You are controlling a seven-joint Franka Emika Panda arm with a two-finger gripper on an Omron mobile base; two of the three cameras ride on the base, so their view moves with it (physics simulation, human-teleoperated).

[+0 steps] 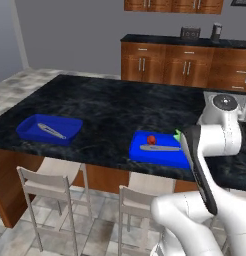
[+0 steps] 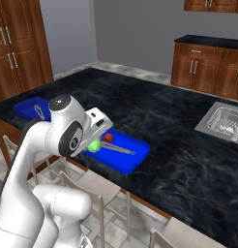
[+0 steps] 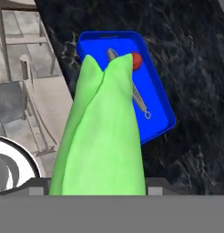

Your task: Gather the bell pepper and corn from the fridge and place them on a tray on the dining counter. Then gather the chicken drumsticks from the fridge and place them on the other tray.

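My gripper is shut on the corn, a light green cob, and holds it just above the near end of a blue tray on the dining counter. In the base views the corn pokes out beside the hand over that tray's edge. The red bell pepper lies in this tray next to a thin silver utensil. A second blue tray with its own utensil sits further left. The fridge and chicken drumsticks are out of view.
Pale stools stand tucked under the counter's near edge, below the trays. A steel sink is set into the counter at the right. Brown wood cabinets line the far wall.
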